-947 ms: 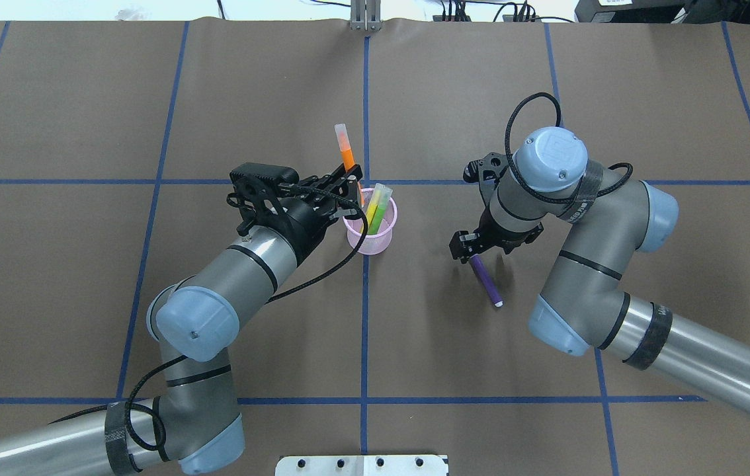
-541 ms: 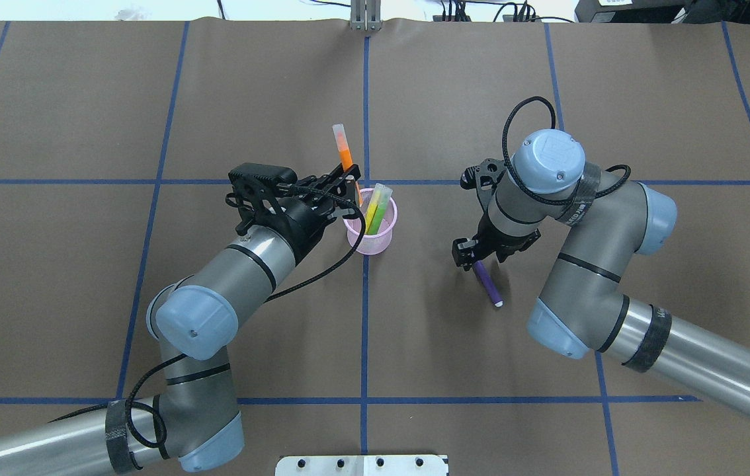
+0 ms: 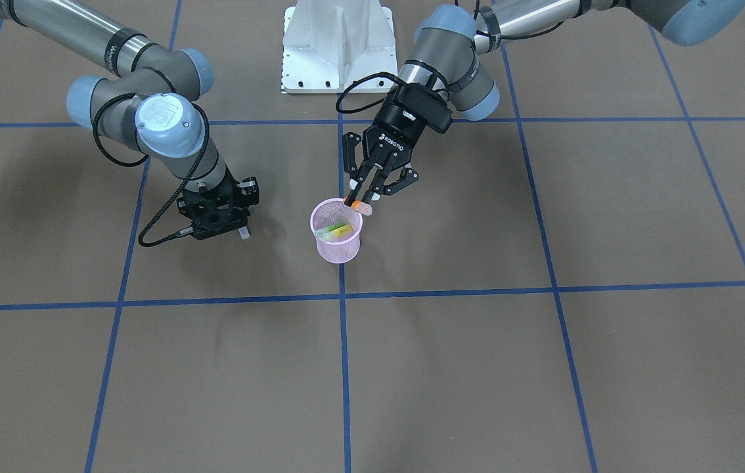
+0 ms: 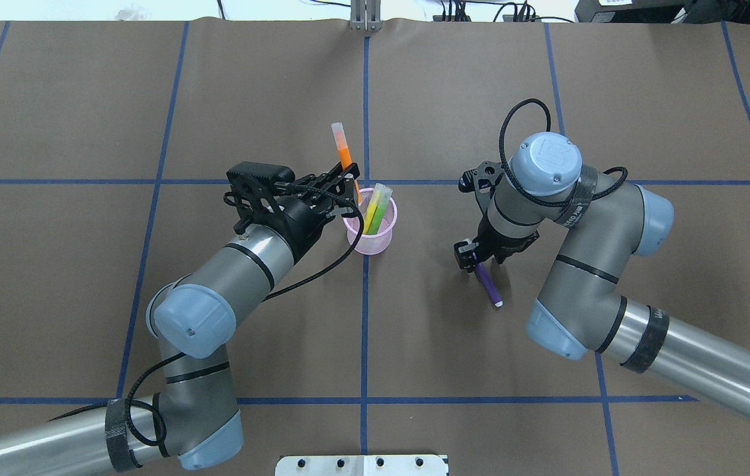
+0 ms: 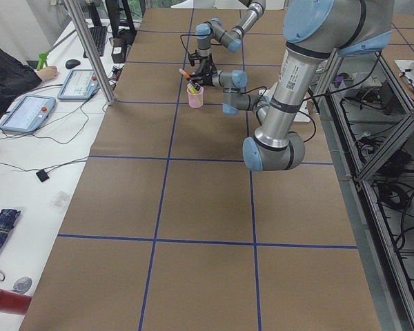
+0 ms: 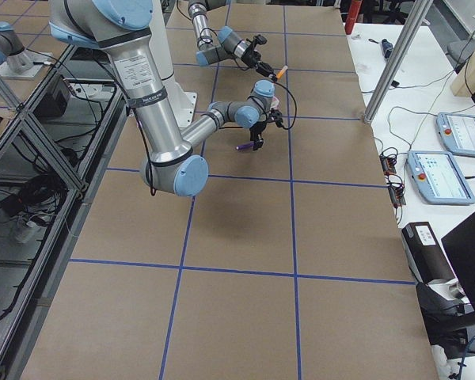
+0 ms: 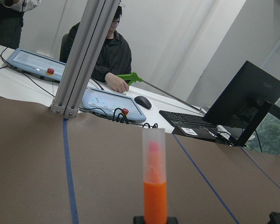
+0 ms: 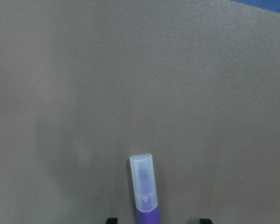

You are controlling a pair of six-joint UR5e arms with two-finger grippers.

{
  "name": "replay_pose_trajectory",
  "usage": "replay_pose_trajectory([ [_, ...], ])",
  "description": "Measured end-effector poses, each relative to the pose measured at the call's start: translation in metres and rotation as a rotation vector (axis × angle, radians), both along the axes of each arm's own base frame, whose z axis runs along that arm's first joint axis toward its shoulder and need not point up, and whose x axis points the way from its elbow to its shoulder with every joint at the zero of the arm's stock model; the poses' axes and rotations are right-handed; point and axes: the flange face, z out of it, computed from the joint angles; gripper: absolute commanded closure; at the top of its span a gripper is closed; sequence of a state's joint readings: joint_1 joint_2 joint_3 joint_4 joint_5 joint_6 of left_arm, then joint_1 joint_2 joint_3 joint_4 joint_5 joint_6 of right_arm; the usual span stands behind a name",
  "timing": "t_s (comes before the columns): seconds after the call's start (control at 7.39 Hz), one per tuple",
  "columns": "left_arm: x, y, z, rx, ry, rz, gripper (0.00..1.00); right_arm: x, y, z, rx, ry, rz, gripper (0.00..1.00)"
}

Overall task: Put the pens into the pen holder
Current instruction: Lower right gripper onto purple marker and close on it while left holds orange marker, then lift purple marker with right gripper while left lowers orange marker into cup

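Right arm [image 4: 580, 264] has sunk slightly, so right gripper [image 4: 471, 256] hides more of the smooth purple pen [image 4: 489, 285] lying flat on the matte brown table [image 4: 481, 99] right of centre, fingers spread either side of the barrel. Left gripper [image 4: 350, 180] has stayed put, fingers pinching the tilted orange pen [image 4: 343, 149] just beside the pink wire-mesh pen holder [image 4: 370, 243] rim; green pen [image 4: 379, 208] leans inside.

Brown table [image 4: 51, 297] (blue tape grid [image 4: 366, 99]), white desk [image 5: 27, 200], monitor [image 7: 245, 105]
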State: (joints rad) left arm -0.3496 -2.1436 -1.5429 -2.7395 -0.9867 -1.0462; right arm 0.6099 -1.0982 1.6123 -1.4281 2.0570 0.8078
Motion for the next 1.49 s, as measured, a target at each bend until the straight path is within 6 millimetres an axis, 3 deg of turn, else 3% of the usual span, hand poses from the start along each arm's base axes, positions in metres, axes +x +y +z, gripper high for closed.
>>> replay_pose_trajectory([
  [0.41,-0.0007,-0.0008,0.0005,0.001,0.003,0.001,1.0,-0.0006,0.0001,0.0007,0.005,0.001,-0.005,0.6],
  [0.54,-0.0011,-0.0014,0.0005,0.002,0.003,0.001,1.0,-0.0008,0.0,0.0003,0.007,0.0,-0.006,0.72],
  [0.68,-0.0014,-0.0018,0.0005,0.002,0.003,0.0,1.0,-0.001,-0.0001,0.0003,0.009,0.0,-0.008,0.92],
  [0.81,-0.0018,-0.0023,0.0005,0.002,0.003,0.0,1.0,-0.0011,-0.0001,-0.0001,0.009,-0.001,-0.008,1.0],
  [1.49,-0.0034,-0.005,-0.0004,0.003,0.002,-0.002,1.0,0.006,-0.0016,-0.009,0.016,-0.019,-0.004,1.0],
])
